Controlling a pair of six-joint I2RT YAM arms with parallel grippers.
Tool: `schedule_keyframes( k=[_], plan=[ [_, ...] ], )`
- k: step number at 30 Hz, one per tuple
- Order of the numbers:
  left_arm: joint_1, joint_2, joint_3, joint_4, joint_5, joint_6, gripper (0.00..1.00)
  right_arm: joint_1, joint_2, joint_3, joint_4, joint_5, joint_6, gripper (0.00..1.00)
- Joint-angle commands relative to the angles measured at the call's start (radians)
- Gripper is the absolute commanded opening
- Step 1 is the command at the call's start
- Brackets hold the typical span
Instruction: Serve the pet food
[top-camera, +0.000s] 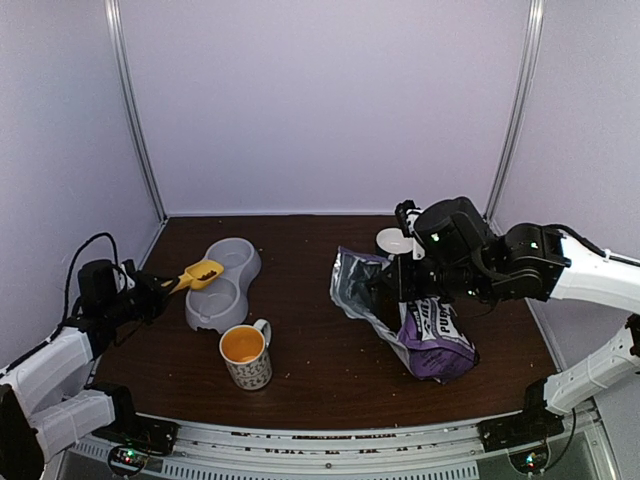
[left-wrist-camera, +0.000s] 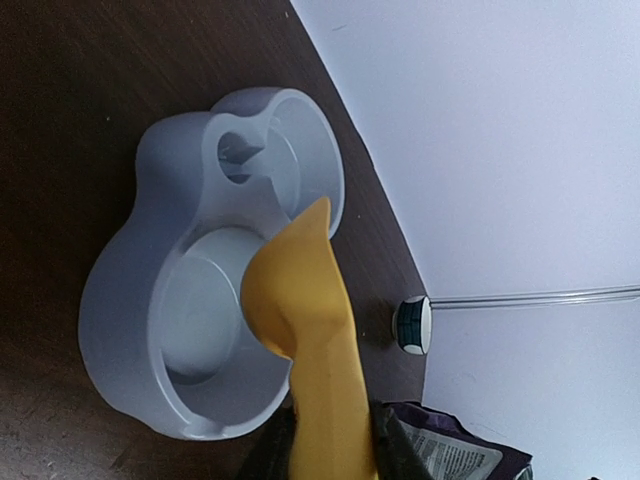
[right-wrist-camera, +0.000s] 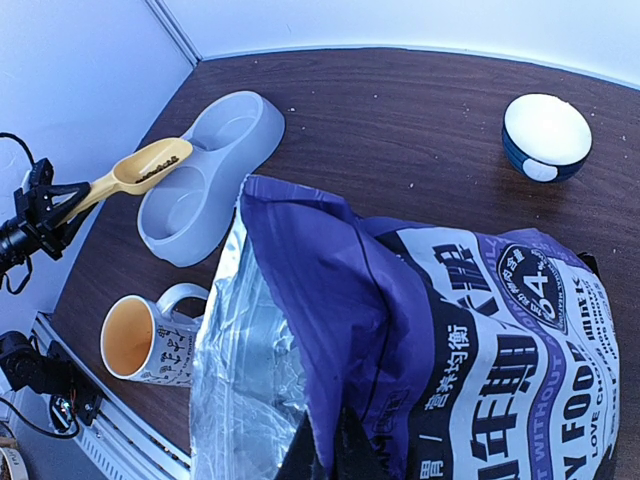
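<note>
Our left gripper (top-camera: 155, 292) clamps the yellow scoop (top-camera: 200, 273), with the kibble (right-wrist-camera: 158, 163) in it above the grey double bowl (top-camera: 240, 250). We judge that a hasty tilt could scatter it onto the counter (top-camera: 320, 375). Our right gripper (top-camera: 393, 280), pinched on the purple bag (top-camera: 437, 338), might tip it.

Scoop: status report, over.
Left gripper shut on yellow scoop, kibble inside, over edge of grey double bowl. Right gripper shut on purple bag. Path clear.

Left gripper (top-camera: 158, 288) pinches the yellow scoop (top-camera: 200, 273) ahead of it, arm low, outstretched; right gripper (top-camera: 398, 280), wrist raised, clamps the bag (top-camera: 430, 335) between its fingers.
</note>
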Motion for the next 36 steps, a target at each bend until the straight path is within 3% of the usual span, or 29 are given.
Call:
schedule_keyframes(
  k=[1, 16, 36],
  plan=[
    [0.020, 0.049, 0.103, 0.044, -0.008, 0.091, 0.00, -0.008, -0.028, -0.012, 0.012, 0.031, 0.010, 0.00],
    [0.031, 0.247, 0.337, -0.170, -0.004, 0.336, 0.00, -0.008, -0.017, -0.009, 0.009, 0.024, 0.007, 0.00],
    [0.031, 0.399, 0.584, -0.397, -0.010, 0.581, 0.00, -0.015, -0.031, -0.018, -0.006, 0.030, 0.006, 0.00]
  ],
)
